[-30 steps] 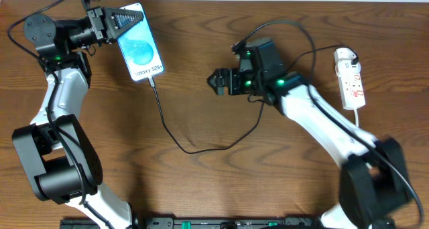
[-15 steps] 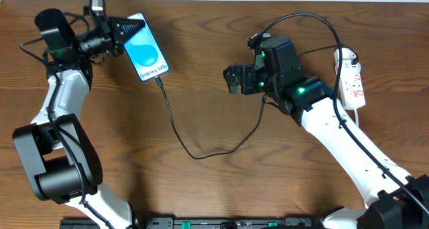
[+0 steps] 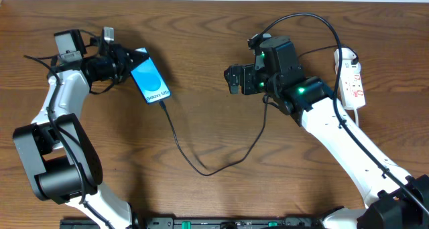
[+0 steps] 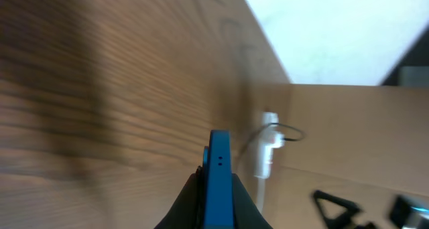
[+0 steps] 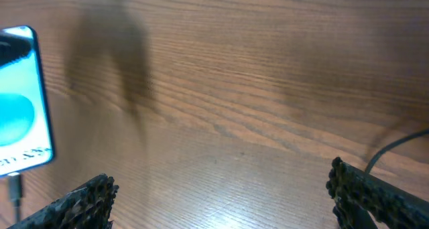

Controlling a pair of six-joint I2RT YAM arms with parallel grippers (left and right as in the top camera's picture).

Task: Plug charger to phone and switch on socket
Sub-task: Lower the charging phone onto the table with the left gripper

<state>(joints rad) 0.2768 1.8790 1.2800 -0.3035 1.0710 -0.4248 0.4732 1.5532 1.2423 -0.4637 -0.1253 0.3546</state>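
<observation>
Looking for the switch, we find the socket [image 3: 351, 78] near the right edge of the table [image 3: 201, 28], its long axis running from the far edge towards the near one. It is white with red markings and has a white plug at its far end. The right gripper [image 3: 230, 79] is much the nearer, yet it faces away towards the left side, jaws wide and empty, with the strip lying behind its wrist. Near the far left corner, the left gripper [image 3: 132, 60] clamps the blue-screened phone [image 3: 152, 86] by its far end. The charger [image 3: 201, 170] looks seated in its lower end.
</observation>
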